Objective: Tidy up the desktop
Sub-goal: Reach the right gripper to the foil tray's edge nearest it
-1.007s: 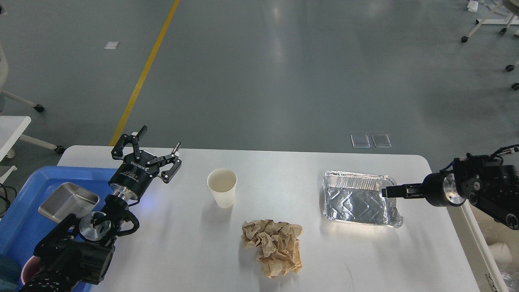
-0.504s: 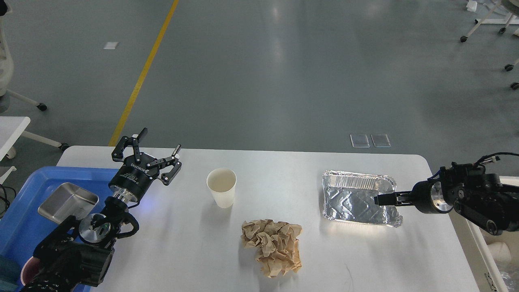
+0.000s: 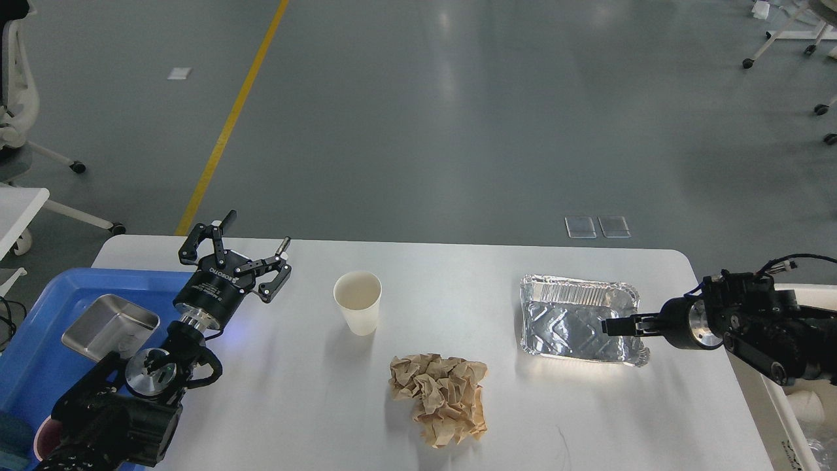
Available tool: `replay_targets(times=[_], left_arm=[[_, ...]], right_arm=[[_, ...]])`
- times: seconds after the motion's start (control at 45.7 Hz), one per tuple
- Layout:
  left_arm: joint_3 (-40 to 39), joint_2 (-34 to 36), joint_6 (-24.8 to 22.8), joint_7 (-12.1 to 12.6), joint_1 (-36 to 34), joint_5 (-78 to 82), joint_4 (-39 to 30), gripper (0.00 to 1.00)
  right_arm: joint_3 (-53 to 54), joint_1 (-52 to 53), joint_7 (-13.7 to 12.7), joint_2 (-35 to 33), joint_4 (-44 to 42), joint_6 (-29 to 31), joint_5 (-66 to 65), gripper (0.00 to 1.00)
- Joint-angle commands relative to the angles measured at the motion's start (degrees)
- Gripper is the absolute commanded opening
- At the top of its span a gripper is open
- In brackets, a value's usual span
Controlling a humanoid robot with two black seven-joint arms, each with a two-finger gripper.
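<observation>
Left claw [image 3: 252, 245]: fingers apart, empty; right claw [image 3: 611, 325]: over foil tray [image 3: 575, 320], state unclear. Desk [image 3: 327, 392] untidied: cup [image 3: 357, 303], crumpled paper [image 3: 439, 397], foil tray remain.

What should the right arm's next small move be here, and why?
Probably ease the right end effector down onto the foil tray's near-right rim and grip it. It sits over that edge, and the tray lies on the desktop beside the paper cup and crumpled paper.
</observation>
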Motion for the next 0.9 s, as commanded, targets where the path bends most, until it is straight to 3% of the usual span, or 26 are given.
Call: replay_targets(times=[0.0,0.876], left_arm=[[0.0,0.1,0.0,0.0,0.0,0.0,0.0,0.98],[0.0,0.6,-0.1,0.0,0.0,0.0,-0.1,0.98]], right_arm=[[0.0,-0.1,0.0,0.3,-0.4,-0.1,0.1,1.0],[-0.1,-1.2,-0.1,6.0,-3.9,-1.3,1.9,1.0]])
